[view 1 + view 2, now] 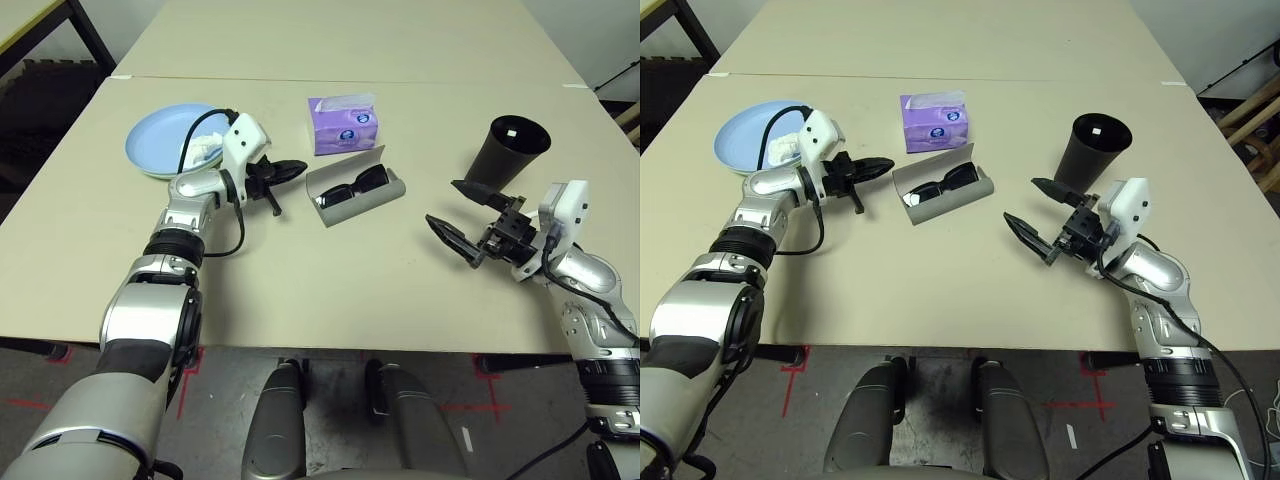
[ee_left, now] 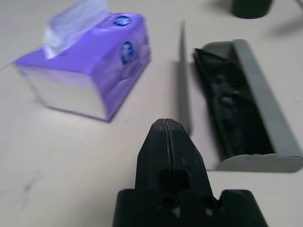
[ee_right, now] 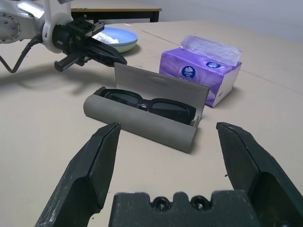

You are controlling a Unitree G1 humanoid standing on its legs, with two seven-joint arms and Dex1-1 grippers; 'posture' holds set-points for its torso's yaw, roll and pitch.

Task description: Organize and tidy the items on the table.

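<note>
Now the open grey rounded glasses case [image 1: 358, 190] lies near the centre of the matte beige tabletop [image 1: 330, 290], with the black plastic sunglasses [image 1: 352, 186] lying inside and its lid standing up. Its long axis runs roughly from 8 to 2 o'clock. The left gripper [image 1: 285, 172], fingers pressed together and holding nothing, sits just beside the case at its 9 o'clock and is the nearer arm. The right gripper [image 1: 458, 212], fingers spread wide and empty, faces the case from its 4 o'clock. A purple plastic-wrapped tissue pack [image 1: 344, 124] sits at the case's 12 o'clock; its round blue label cannot be read.
</note>
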